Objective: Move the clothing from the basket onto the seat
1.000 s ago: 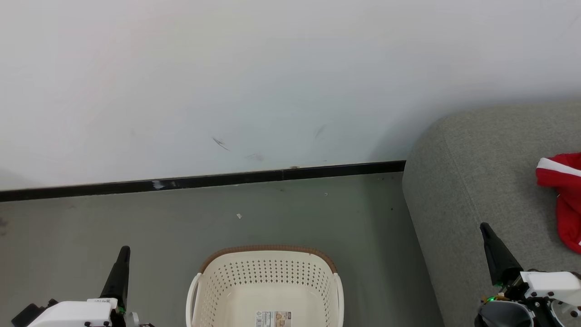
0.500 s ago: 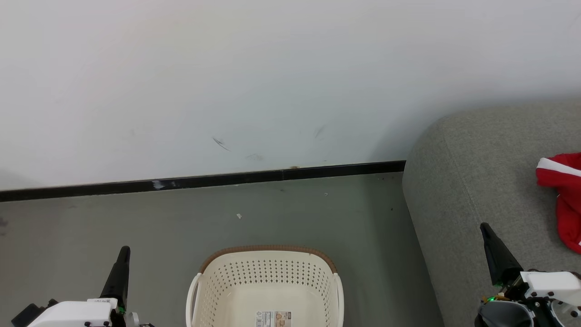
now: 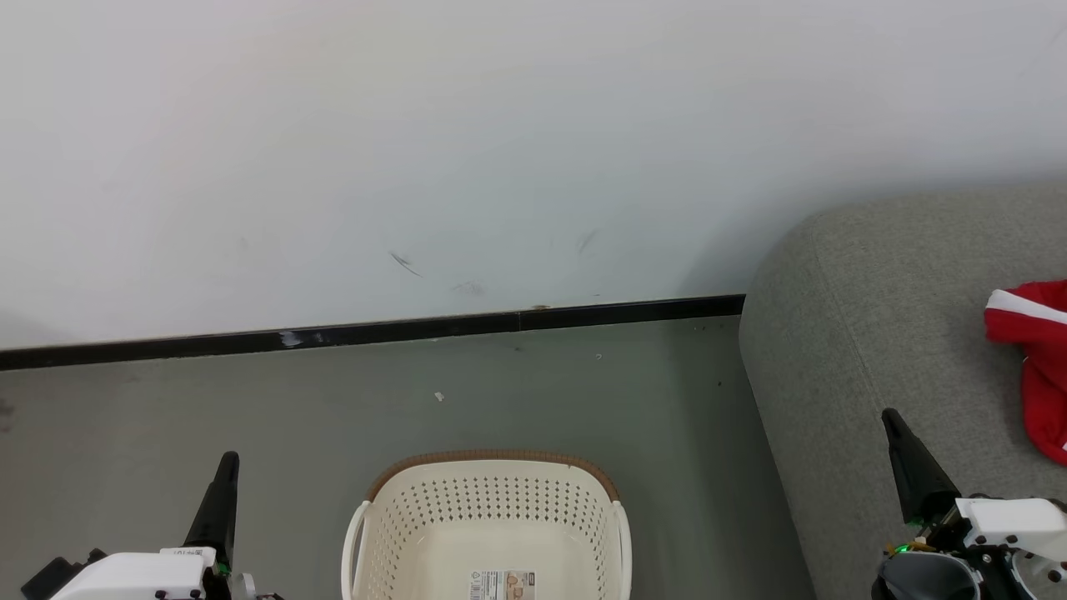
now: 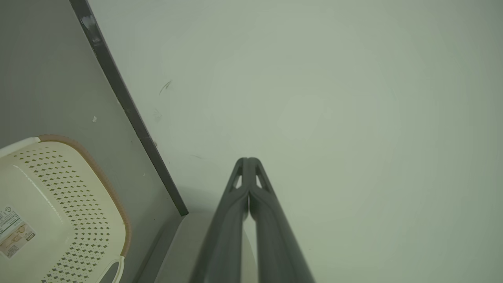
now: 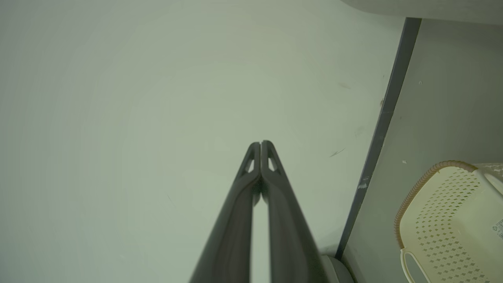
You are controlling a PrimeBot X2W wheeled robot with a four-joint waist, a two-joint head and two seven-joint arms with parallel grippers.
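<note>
The cream basket (image 3: 488,521) stands on the floor at the bottom centre of the head view, its inside bare apart from a label sticker (image 3: 501,585); its perforated wall also appears in the left wrist view (image 4: 59,212) and the right wrist view (image 5: 448,220). Red clothing (image 3: 1034,367) with a white stripe lies on the grey seat (image 3: 884,333) at the right edge. My left gripper (image 3: 227,460) is shut and empty, left of the basket, tips together (image 4: 248,160). My right gripper (image 3: 890,415) is shut and empty over the seat's front part, tips together (image 5: 261,143).
A pale wall (image 3: 500,150) with a few scuff marks rises behind, with a black baseboard (image 3: 375,332) along its foot. Grey-green floor (image 3: 542,392) lies between the basket and the wall. Both wrist cameras point at the wall.
</note>
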